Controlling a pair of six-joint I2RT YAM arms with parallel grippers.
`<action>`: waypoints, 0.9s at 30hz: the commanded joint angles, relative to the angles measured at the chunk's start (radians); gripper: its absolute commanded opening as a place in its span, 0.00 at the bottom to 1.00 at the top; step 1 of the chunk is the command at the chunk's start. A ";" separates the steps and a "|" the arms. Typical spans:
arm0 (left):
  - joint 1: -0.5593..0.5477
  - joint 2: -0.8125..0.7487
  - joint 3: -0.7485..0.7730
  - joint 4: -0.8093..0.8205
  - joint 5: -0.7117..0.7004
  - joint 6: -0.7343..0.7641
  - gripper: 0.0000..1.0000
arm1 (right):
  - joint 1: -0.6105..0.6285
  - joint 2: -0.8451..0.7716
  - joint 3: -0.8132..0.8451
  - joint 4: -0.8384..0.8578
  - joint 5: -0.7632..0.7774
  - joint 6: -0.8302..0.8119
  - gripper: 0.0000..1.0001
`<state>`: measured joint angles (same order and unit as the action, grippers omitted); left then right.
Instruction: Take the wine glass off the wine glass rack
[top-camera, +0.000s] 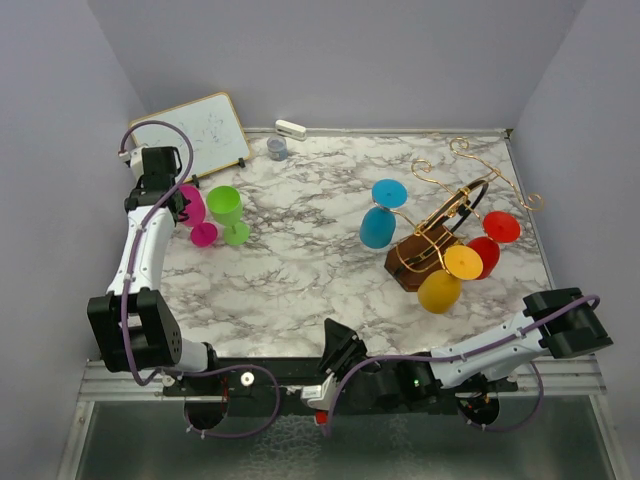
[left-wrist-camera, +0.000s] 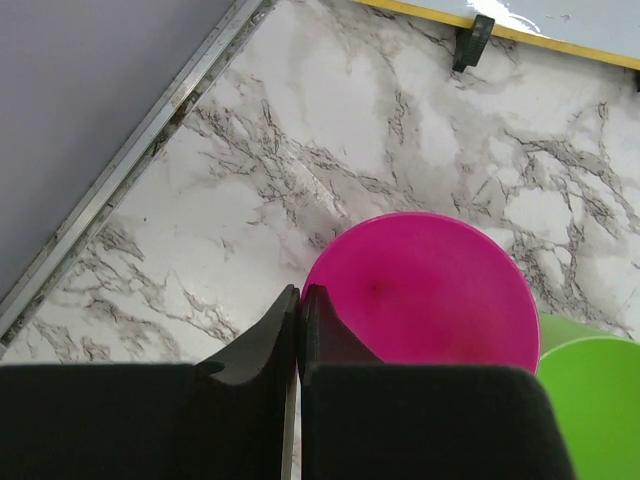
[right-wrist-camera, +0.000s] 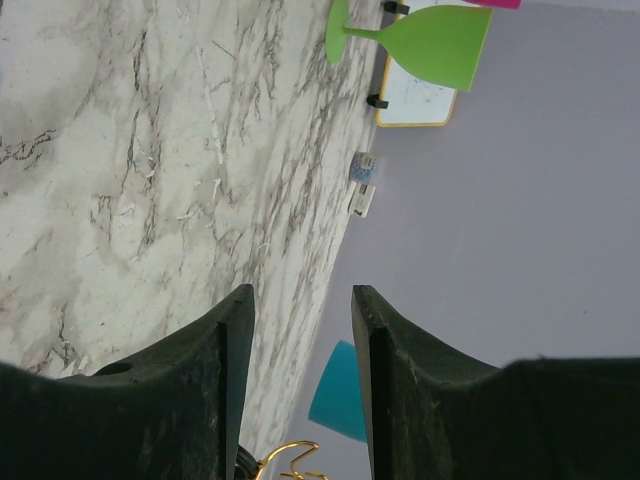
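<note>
Wine glass rack (top-camera: 420, 262) sits right of centre on the worktop (top-camera: 300, 260), with its brown block base near the right edge. Its gold wire arms curl up toward the back right corner.

Three glasses hang on it, foot up:
- The blue glass (top-camera: 378, 228) is on the left side.
- The yellow glass (top-camera: 440, 290) is at the front.
- The red glass (top-camera: 486, 254) is on the right, closest to the worktop's right edge.

There is little room to the right of the rack, where the edge and wall are near. The bare marble to the left of and in front of the rack is wide open.

The pink glass (top-camera: 190, 205) and green glass (top-camera: 225, 205) stand upright just beside each other at far left, well apart from the rack. A whiteboard (top-camera: 205, 130) leans behind them in the back left corner.

The left tool (top-camera: 178, 203) is over the pink glass with its jaws pressed together and the glass's rim between them. In the left wrist view the tool (left-wrist-camera: 300, 295) has its tips at the rim of the pink glass (left-wrist-camera: 430, 300).

The right tool (top-camera: 333, 338) is low at the near edge, centre, well short of the rack. In the right wrist view this tool (right-wrist-camera: 300, 300) has its jaws partly apart with nothing in the gap. The blue glass (right-wrist-camera: 335, 395) and a bit of gold wire show off to one side.
</note>
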<state>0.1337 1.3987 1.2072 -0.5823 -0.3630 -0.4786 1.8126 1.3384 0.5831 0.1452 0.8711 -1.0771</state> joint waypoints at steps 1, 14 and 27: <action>0.003 0.033 0.039 0.012 0.003 -0.005 0.02 | -0.003 -0.024 0.012 0.009 0.016 0.009 0.44; 0.004 0.010 0.033 0.007 -0.005 0.001 0.32 | -0.005 -0.012 0.011 0.008 0.017 0.014 0.44; 0.004 -0.276 -0.035 0.030 0.153 -0.009 0.47 | -0.012 0.016 0.033 -0.004 0.000 0.045 0.44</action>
<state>0.1337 1.2419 1.2079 -0.5903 -0.3161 -0.4847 1.8065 1.3334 0.5831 0.1448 0.8707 -1.0660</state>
